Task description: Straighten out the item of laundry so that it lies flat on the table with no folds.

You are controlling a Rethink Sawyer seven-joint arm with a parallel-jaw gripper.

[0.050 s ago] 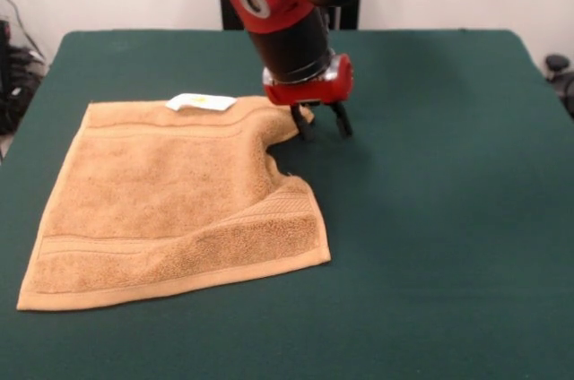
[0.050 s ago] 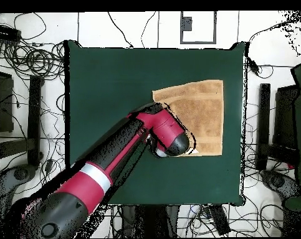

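- Nearest the front camera lies the near hem of the small square golden-tan terry towel (image 1: pixel 170 205), which rests on the dark green felt-covered bench (image 1: pixel 430 246), toward the left side of that view.
- Most of the cloth looks flat, with woven border bands running along the near and far edges and a small white tag with a yellow mark (image 1: pixel 201 102) at the far hem.
- One corner is not flat: the far right corner is drawn up into a point, and the right edge below it curves inward with a fold.
- Red and black, the arm's end effector (image 1: pixel 320 122) stands right at that raised corner; its two dark fingers (image 1: pixel 301 123) are apart, one touching or pinching the cloth tip, though a firm grip cannot be confirmed.
- From the end effector, the towel's body spreads to the left and toward the camera, so I judge that smoothing depends on drawing the corner to the right and away from the towel's body.
- Seen from overhead, the arm hides this corner.
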